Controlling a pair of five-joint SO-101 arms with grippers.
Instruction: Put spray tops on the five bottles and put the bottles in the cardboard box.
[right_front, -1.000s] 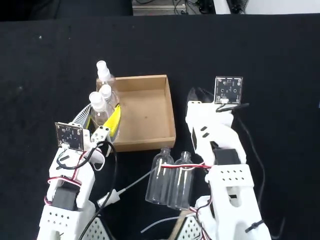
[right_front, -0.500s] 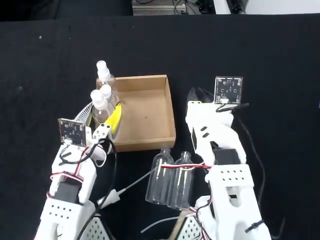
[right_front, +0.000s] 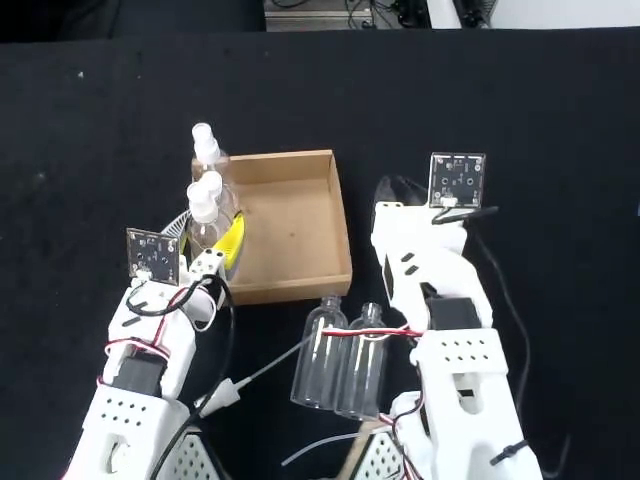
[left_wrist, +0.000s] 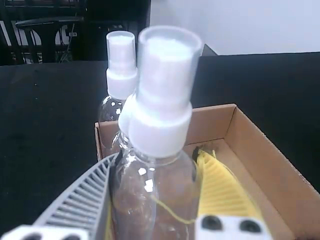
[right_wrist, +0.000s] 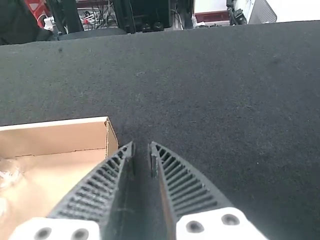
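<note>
**Capped bottle (left_wrist: 155, 150) gripped upright at the left wall of the cardboard box (right_front: 341, 225)**

The bottle is held with its long axis vertical and its spray top uppermost. It is clamped at the body by the left claw (left_wrist: 157, 159), whose yellow finger (left_wrist: 220, 195) is seen inside the box. A second capped bottle (left_wrist: 121, 75) is stood just behind it. The right claw (right_wrist: 142, 150) is seen nearly closed and empty, beside the box's right wall. Two uncapped bottles (right_front: 320, 350) are lying on the surface (right_front: 520, 110) between the arms.

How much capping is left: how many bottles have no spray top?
2. Both lie side by side just outside the near wall of the box: one bottle, the other on its right. Capped bottles at the box's left wall might hide another.
</note>
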